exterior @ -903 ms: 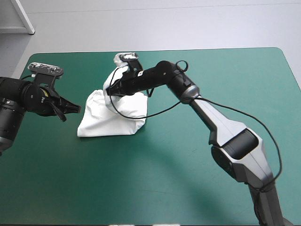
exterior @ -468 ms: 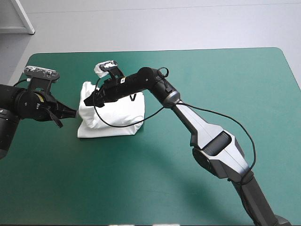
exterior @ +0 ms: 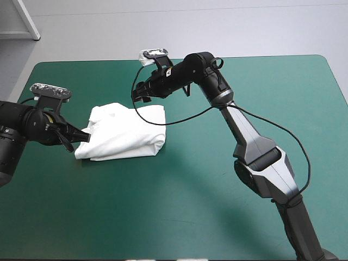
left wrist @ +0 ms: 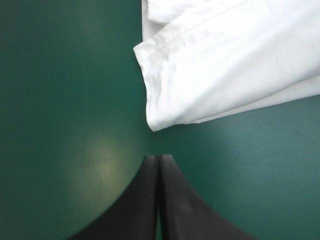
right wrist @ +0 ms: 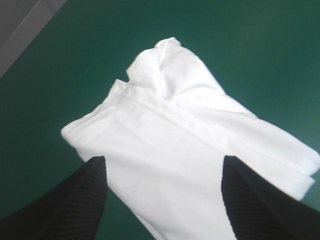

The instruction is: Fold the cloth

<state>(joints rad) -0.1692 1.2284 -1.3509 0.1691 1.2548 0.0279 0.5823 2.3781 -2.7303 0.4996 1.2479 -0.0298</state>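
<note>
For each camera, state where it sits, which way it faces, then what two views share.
High view: above, behind the robot, looking down on the teal-green table cover; left gripper and right gripper show.
Left wrist view: above the shut left gripper, facing the folded white T-shirt.
Right wrist view: above the open right gripper, over the T-shirt.
All share the T-shirt.

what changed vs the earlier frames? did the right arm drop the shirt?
Yes. The right gripper swung the lifted part of the T-shirt toward the table's left side, let go and pulled back toward the far edge; it is open now. The T-shirt settled into a flatter folded bundle. The left gripper stayed shut about where it was, by the shirt's corner, not holding it.
</note>
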